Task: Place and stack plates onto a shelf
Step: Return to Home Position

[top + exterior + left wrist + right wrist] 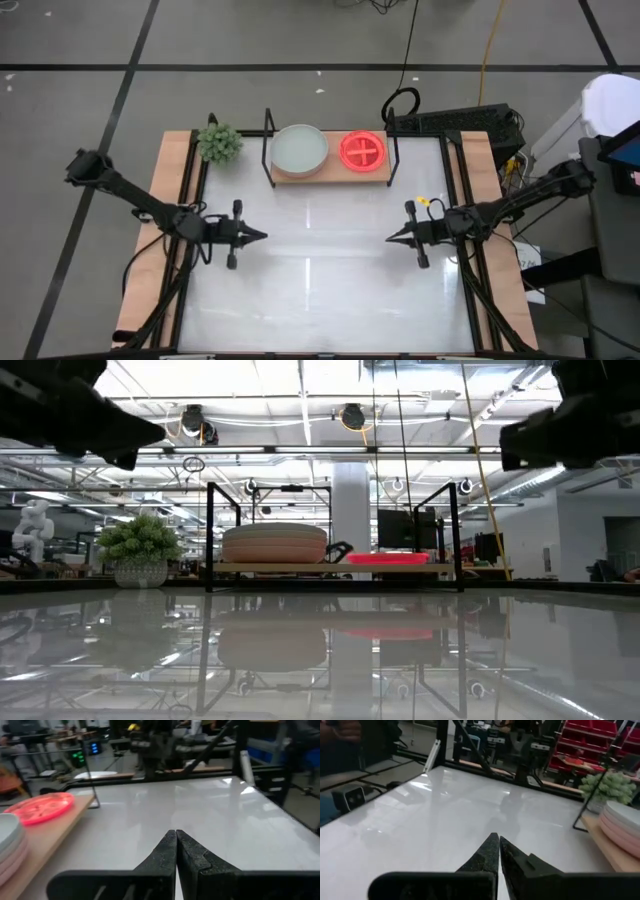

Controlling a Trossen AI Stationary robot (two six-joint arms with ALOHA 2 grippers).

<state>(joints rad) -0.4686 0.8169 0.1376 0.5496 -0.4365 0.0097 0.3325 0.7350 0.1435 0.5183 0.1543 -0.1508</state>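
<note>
The left gripper (263,236) hung well above the table (320,290), its 2 fingers pressed together at the tips and holding nothing. The right gripper (390,238) faced it across a bare stretch of tabletop, equally closed and empty. The 2 tips pointed at each other, well apart.

Nothing of the task lay within reach of either gripper. Beyond the gap between them, toward the table's far edge, stood the shelf (334,170). It was well apart from both grippers. On the end of its board nearer the left gripper sat the stack of matte plates (299,148), pale grey on top with dusty pink beneath. On the end nearer the right gripper lay the glossy plates (363,151), pink-red, low and flat. How many each pile held could not be told.

The matte plates looked stiff, fairly heavy and probably breakable. The glossy ones looked light and probably slippery. For either kind the raised rim seemed the only place for a pinch, taken from the side facing the grippers.

A small plant (219,143) stood just beside the shelf, past the left gripper.
</note>
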